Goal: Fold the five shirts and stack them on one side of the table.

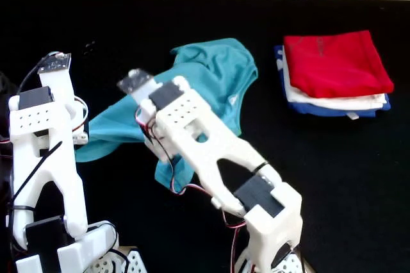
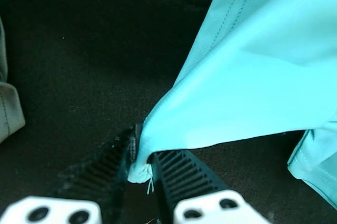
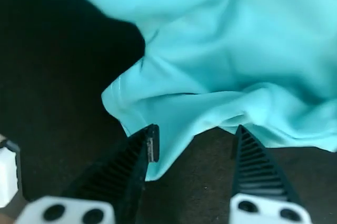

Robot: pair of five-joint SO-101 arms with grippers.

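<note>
A teal shirt lies crumpled across the middle of the black table. My left gripper is shut on a corner of the teal shirt, at the shirt's left end in the high view. My right gripper stands open over a bunched fold of the teal shirt, with cloth lying between its fingers; in the high view that arm covers the shirt's lower middle. Three folded shirts sit stacked at the back right: a red shirt on top, white under it, blue at the bottom.
The black cloth covers the whole table. A pale grey piece of fabric shows at the edge of the left wrist view. Open table lies in front of the stack and along the far edge.
</note>
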